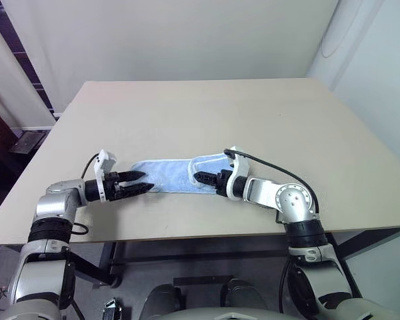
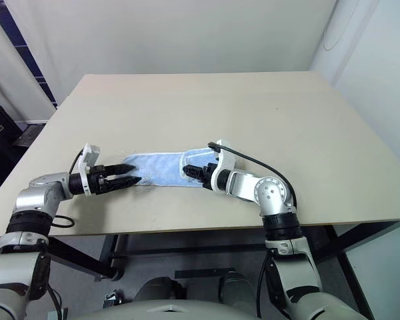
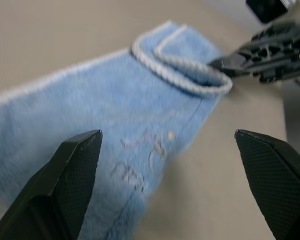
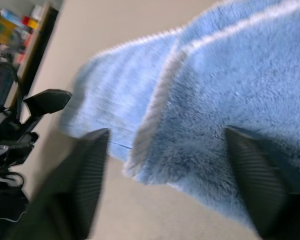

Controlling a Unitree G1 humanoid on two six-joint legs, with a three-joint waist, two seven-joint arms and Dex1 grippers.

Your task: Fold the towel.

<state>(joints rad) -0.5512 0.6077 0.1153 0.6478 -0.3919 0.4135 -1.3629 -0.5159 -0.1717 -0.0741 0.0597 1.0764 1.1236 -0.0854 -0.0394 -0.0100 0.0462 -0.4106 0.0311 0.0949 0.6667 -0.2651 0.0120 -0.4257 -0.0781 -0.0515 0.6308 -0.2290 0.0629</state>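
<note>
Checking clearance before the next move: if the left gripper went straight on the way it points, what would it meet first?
Probably the towel: the open left gripper points along the table at its near end. Beyond it sits the right gripper, though depth is hard to judge.

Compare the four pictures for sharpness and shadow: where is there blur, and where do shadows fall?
Right wrist view: the right gripper fingers and towel edge smear. Left wrist view: towel's near end is soft, the fold crisper. Eye views: sharp, even light, faint shadow under the left gripper on the table.

A bare lab-like room: plain beige table (image 1: 253,120) against blank white walls (image 1: 167,37).
</note>
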